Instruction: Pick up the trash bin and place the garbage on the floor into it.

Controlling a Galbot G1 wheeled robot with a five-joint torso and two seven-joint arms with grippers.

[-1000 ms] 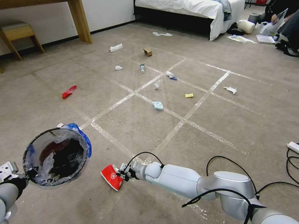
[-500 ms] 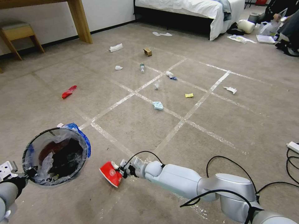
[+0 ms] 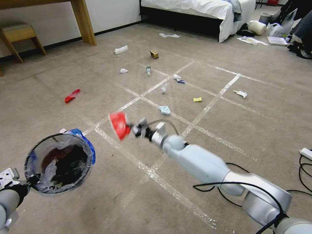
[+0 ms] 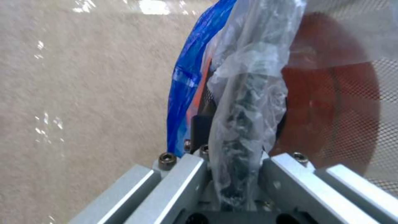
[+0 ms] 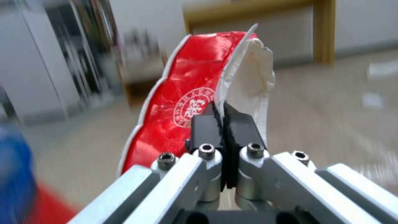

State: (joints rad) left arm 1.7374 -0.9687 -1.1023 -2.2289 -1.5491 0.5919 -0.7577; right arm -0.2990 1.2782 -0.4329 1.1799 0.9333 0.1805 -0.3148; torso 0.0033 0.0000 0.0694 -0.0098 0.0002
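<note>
Holding the trash bin [image 3: 58, 164] by its rim, the left gripper [image 4: 234, 174] waits while the right gripper [image 5: 224, 124] pinches a crushed red paper bowl [image 3: 119, 125] aloft; much litter, including a red wrapper [image 3: 71, 96], remains on the floor [image 3: 227, 130].

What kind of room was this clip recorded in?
Most likely a bedroom, perhaps a staged one: a bed with white bedding stands at the far wall, a wooden stool sits beside a wooden table leg, and the carpeted floor carries a grid of tape lines.
</note>
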